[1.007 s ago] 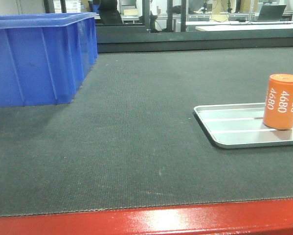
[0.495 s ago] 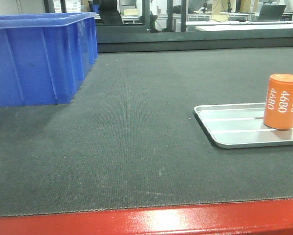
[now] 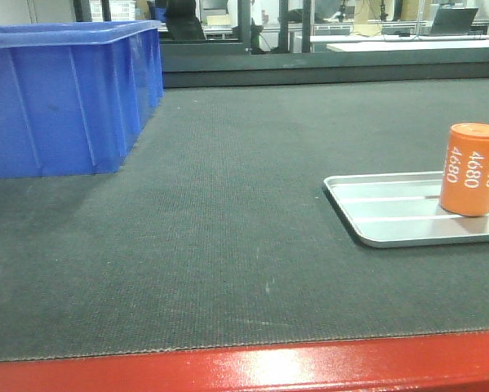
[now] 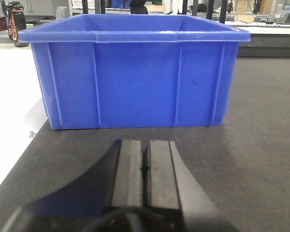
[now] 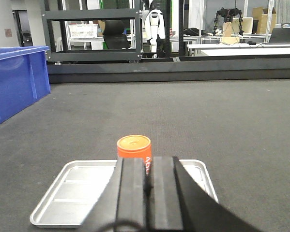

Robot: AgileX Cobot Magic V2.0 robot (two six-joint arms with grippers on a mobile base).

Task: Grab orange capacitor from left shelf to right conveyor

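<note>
Belt of the right conveyor (image 3: 228, 245), dark grey and textured, is filling most of the front view, w/ its glossy red front frame (image 3: 252, 371) running along the bottom edge. Blue plastic bin (image 3: 64, 98) is sitting on the belt at far left, back corner area; in the left wrist view the same bin (image 4: 135, 77) is standing directly ahead of the left gripper (image 4: 145, 169), near but apart. Small silver ribbed tray (image 3: 391, 216) is lying flat on the belt at right, partly cut off by the frame edge. Orange capacitor (image 3: 471, 169) is standing upright on that tray, "4680" in white showing on its side. Left shelf isn't showing in any view.

Right gripper (image 5: 145, 193) is hovering low over the near end of the tray (image 5: 77, 193), w/ the capacitor (image 5: 133, 147) just beyond its fingertips, not touching as far as can be told. Its black pads (image 5: 130, 193) are pressing together, no gap, nothing btwn them. Left gripper is looking the same: pads (image 4: 129, 169) are meeting at a thin seam, gripping nothing, hanging over bare belt.
</note>
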